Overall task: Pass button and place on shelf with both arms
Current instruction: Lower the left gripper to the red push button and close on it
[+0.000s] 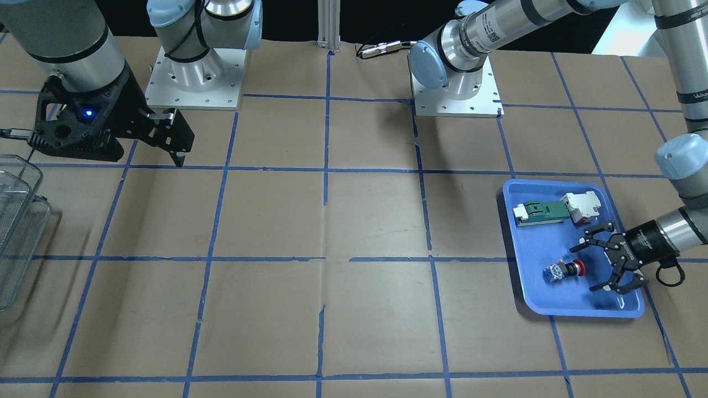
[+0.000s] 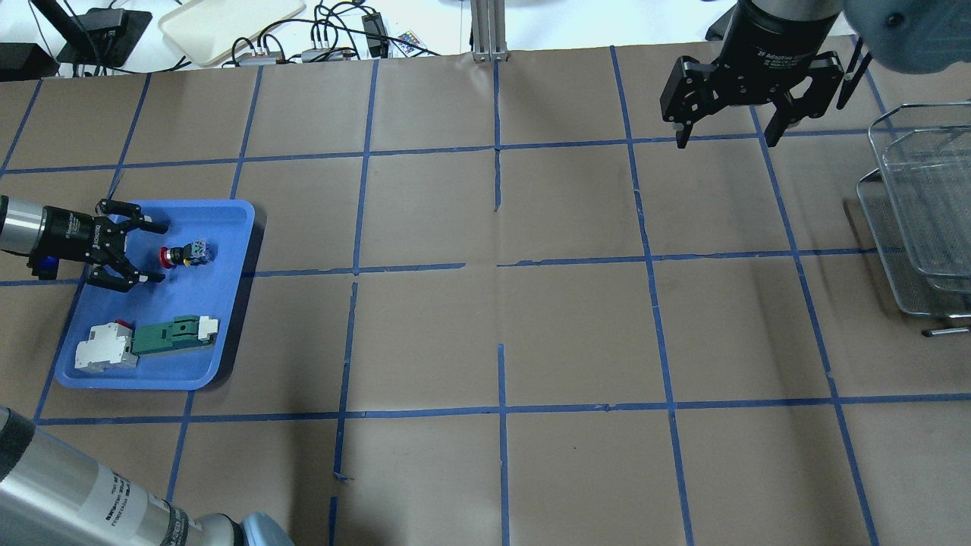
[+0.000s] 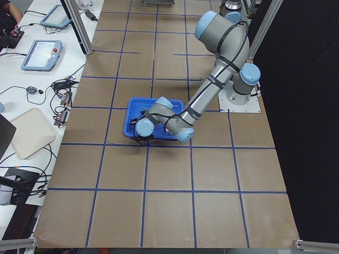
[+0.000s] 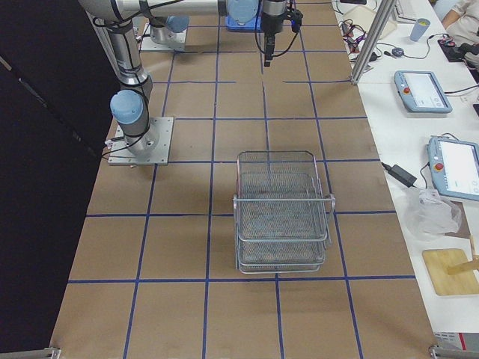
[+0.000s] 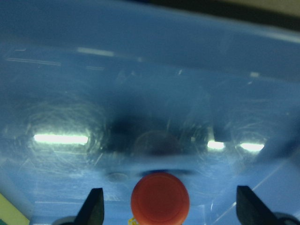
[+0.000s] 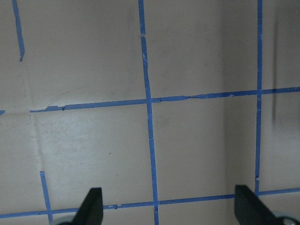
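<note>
On the robot's left side a blue tray (image 2: pixel 227 318) sits on the tabletop (image 2: pixel 501 341). In its near half a white block (image 2: pixel 102 350) and a green-and-white part (image 2: pixel 171 334) lie end to end, close to the near rim. In the far half the button (image 2: pixel 184 255) lies on its side, apart from both parts and clear of every rim, red cap facing left and blue-white end facing the middle of the tabletop.

The left tool (image 2: pixel 161 252) reaches in low over the tray's left rim, spread wide, one finger on each side of the red cap. The left wrist view shows what the overhead view leaves unsure: bare tray floor shows between the cap and each fingertip (image 5: pixel 93 206), so nothing is gripped. In the left side view the arm itself hides all but the end of the button.

A broad stretch of taped tabletop lies between the tray and the shelf (image 4: pixel 281 217) on the right. The right side view shows all the shelf's tiers; the overhead view cuts it off at the edge.

Farther off, the right tool (image 2: pixel 727 143) hangs high, spread wide and holding nothing, just left of the shelf; its wrist view shows only tabletop
</note>
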`<state>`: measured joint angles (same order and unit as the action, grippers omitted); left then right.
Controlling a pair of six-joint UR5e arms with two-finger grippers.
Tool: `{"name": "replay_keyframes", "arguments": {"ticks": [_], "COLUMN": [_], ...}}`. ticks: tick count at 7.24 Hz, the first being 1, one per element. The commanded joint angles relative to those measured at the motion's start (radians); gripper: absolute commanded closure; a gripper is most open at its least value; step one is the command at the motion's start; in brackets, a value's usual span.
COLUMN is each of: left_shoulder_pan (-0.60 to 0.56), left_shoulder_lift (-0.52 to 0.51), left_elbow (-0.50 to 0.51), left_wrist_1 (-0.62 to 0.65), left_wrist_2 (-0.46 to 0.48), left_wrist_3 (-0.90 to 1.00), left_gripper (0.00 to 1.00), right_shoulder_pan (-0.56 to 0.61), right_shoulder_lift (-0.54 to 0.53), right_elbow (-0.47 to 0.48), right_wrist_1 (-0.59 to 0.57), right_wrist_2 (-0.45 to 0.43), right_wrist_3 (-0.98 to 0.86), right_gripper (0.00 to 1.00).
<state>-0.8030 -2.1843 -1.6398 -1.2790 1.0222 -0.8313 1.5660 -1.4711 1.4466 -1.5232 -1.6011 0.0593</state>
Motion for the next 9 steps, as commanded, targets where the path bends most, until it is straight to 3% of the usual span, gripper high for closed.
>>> {"name": "replay_keyframes", "arguments": {"ticks": [1,3,4,5,6,7,9], "left_shoulder_pan": [-0.001,-0.001,-0.001,-0.001,-0.001,-0.001,-0.001], "left_shoulder_lift": [0.000,-0.005,-0.005,-0.005,-0.005,-0.005,-0.003], "left_elbow": [-0.002,-0.002,-0.002,0.000,0.000,0.000,0.000], "left_wrist_1": [-0.002,0.001,0.001,0.001,0.000,-0.006,-0.013], "left_wrist_2": [-0.001,-0.001,-0.001,-0.004,-0.004,-0.004,-0.005], "left_wrist_3": [0.011,0.030,0.029,0.029,0.029,0.029,0.031], "left_gripper": [0.01,0.07,0.32,0.74,0.87,0.98,1.00], "right_shoulder_pan": [0.000,-0.001,0.000,-0.001,0.000,0.000,0.000], "right_shoulder_lift": [0.000,0.000,0.000,0.000,0.000,0.000,0.000], "right_elbow": [0.000,0.000,0.000,0.000,0.000,0.000,0.000], "right_wrist_1": [0.000,0.000,0.000,0.000,0.000,0.000,0.000], "right_wrist_2": [0.001,0.001,0.001,0.001,0.001,0.001,0.001], "right_wrist_3": [0.001,0.001,-0.001,0.001,-0.001,0.001,0.002], "right_gripper": [0.00,0.00,0.00,0.00,0.00,0.00,0.00]}}
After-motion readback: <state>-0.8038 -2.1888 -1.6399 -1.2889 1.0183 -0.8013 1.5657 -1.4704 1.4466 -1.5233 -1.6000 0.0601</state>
